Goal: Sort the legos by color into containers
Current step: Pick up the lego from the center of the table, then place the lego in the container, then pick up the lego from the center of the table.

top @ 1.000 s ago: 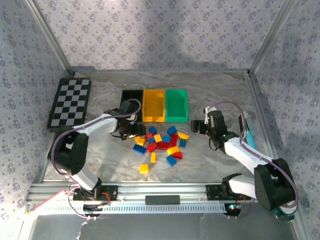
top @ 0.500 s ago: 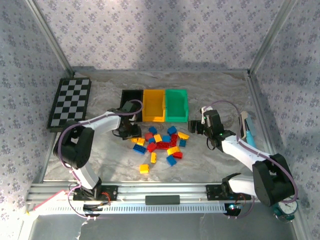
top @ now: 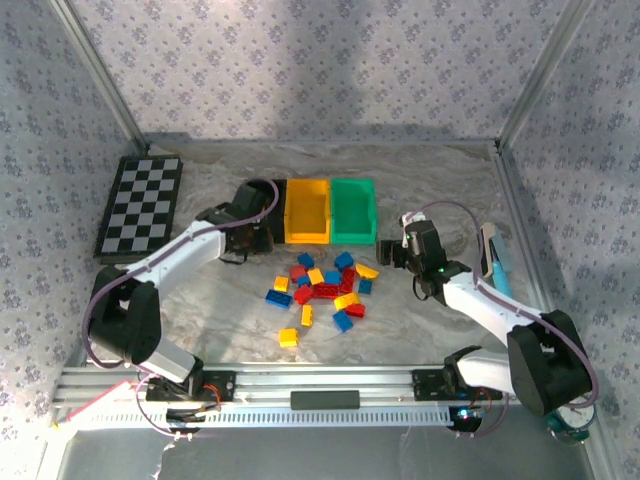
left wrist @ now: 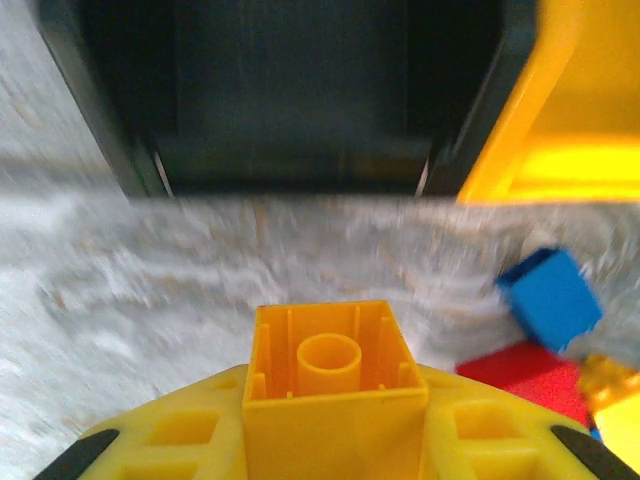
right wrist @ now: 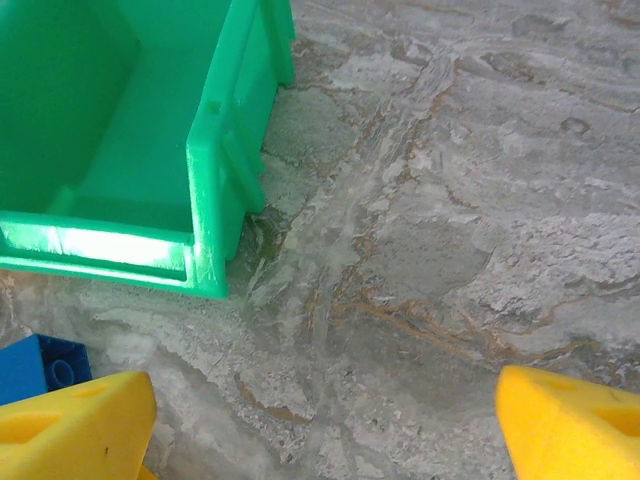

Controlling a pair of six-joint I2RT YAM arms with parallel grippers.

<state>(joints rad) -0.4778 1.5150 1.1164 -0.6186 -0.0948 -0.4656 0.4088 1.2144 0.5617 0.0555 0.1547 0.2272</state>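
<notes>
Bins: 3, in a row at the back of the desk, touching side by side. From the left they are the black bin, yellow bin and green bin. Yellow and green look empty; the black bin's inside is too dark to tell.

Loose bricks: about 17 in a cluster just in front of the bins, roughly 6 yellow, 6 blue and 5 red. Overlaps make the count uncertain.

Held: 1 yellow brick, clamped in the left tool with its hollow underside facing the wrist camera. It sits just before the black bin's near wall, with the yellow bin's corner to the right.

Right tool: jaws spread wide with nothing between them, over bare desk beside the green bin's near right corner.

Other: 1 checkerboard, far left, well apart from the bins. The left arm hides much of the black bin from above.
</notes>
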